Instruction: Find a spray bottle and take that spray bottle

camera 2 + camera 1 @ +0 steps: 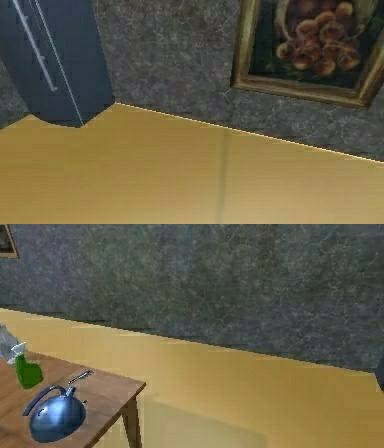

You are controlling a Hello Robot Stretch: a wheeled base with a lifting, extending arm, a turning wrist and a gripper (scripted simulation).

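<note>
A green spray bottle [27, 369] with a pale trigger head stands on a wooden table [110, 394] at the forward view's lower left, near the table's far edge. A blue-grey kettle [57, 414] sits on the same table just in front of the bottle, toward the picture's bottom edge.
Bare yellow-tan floor [250, 394] stretches to the right of the table up to a dark grey speckled wall [220, 274]. In the arm side view a tall dark blue unit [55, 55] stands at the upper left, and a framed fruit painting [315, 45] hangs on the wall at the upper right.
</note>
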